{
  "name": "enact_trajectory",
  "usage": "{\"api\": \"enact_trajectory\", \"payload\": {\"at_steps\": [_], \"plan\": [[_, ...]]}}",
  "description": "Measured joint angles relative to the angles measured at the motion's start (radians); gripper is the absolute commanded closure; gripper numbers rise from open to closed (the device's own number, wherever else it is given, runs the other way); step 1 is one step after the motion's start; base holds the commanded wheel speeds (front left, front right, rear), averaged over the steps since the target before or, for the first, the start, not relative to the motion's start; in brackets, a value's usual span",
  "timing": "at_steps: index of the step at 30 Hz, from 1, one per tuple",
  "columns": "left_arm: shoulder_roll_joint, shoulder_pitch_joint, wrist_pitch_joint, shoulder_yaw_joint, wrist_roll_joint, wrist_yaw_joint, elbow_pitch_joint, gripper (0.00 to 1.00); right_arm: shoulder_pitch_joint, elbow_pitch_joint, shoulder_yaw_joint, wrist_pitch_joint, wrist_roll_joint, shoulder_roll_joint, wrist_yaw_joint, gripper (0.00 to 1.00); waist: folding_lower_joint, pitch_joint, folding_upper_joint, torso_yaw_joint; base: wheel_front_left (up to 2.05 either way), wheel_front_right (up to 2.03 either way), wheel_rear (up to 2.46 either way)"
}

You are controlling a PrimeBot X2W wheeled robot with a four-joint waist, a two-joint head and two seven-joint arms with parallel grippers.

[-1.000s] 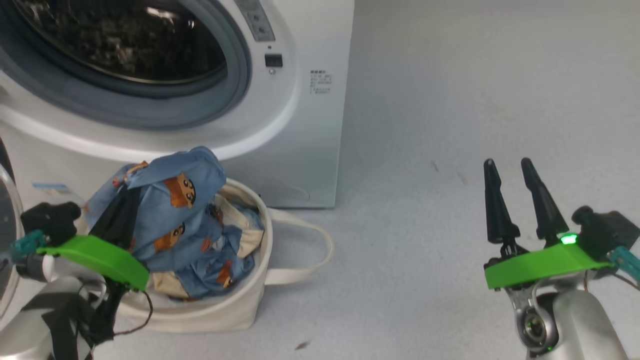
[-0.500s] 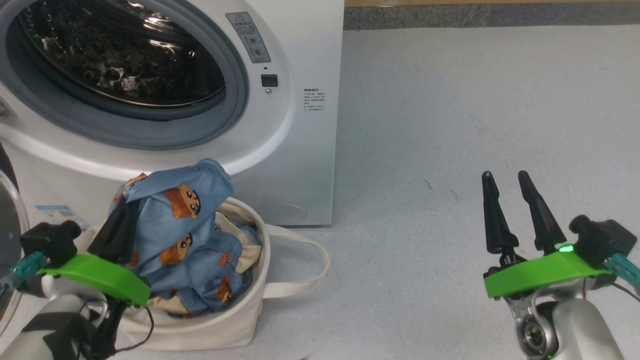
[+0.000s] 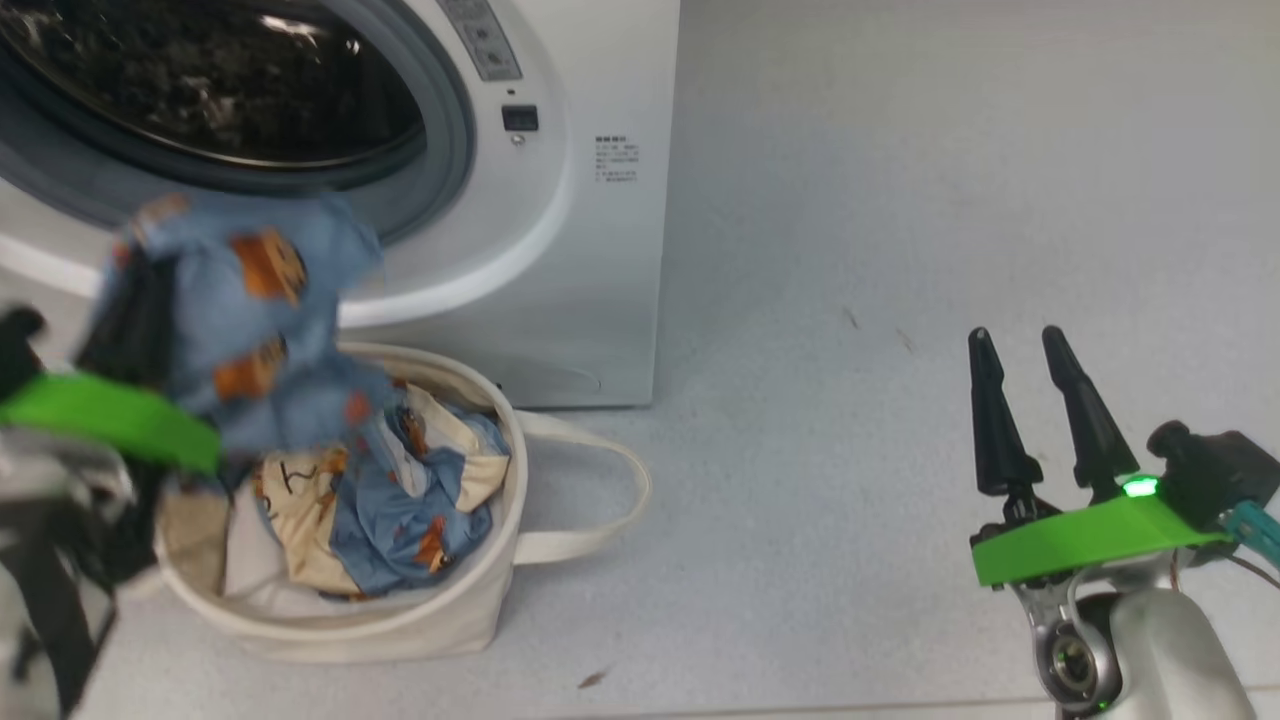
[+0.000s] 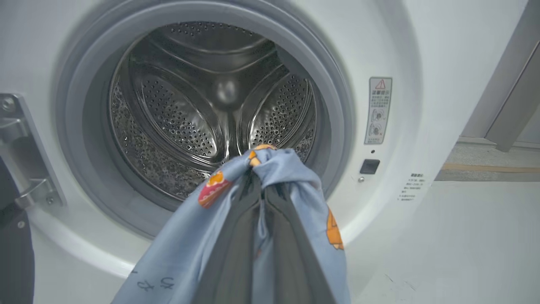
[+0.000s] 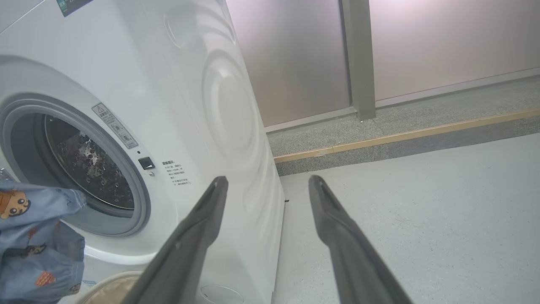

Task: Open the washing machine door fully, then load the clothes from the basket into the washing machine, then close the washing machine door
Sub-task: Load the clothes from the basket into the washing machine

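We are loading, holding the clothes (image 4: 295,181) pinched in our left gripper (image 4: 258,182) before the washing machine (image 4: 400,50), next needing a push inside, right gripper (image 3: 1015,336) gaping empty.

Our two arms
Our right tool (image 3: 1015,334) has long black fingers (image 3: 992,430), a bright green plate (image 3: 1090,535), lit green lamp (image 3: 1138,487), teal plug (image 3: 1255,525) and silver wrist (image 3: 1165,640); our left tool (image 4: 258,169) shares that green.

light bright, even | head view: clothes (image 3: 235,290) motion-blurred | glints on drum (image 4: 177,114) | wrist-view edges bowed
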Motion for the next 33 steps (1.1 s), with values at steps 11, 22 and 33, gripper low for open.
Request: {"api": "enact_trajectory", "payload": {"at_steps": [11,22,33], "plan": [[0.018,-0.299,0.015,-0.004,-0.045,-0.005,0.175,1.0,-0.052,-0.039,0.004,-0.009,0.0,0.0,0.0,0.0,0.0001,0.116,0.0,-0.03,0.0,0.0,0.0],[0.053,-0.638,0.017,-0.074,-0.118,-0.005,0.361,1.0,-0.112,-0.079,0.014,-0.05,0.01,0.0,0.0,0.0,0.0003,0.299,0.0,-0.072,0.0,0.0,0.0],[0.076,-0.904,0.036,-0.215,-0.154,-0.005,0.483,1.0,-0.166,-0.122,0.028,-0.081,0.019,0.0,0.0,0.0,0.0004,0.508,-0.0001,-0.117,0.0,0.0,0.0]]}}
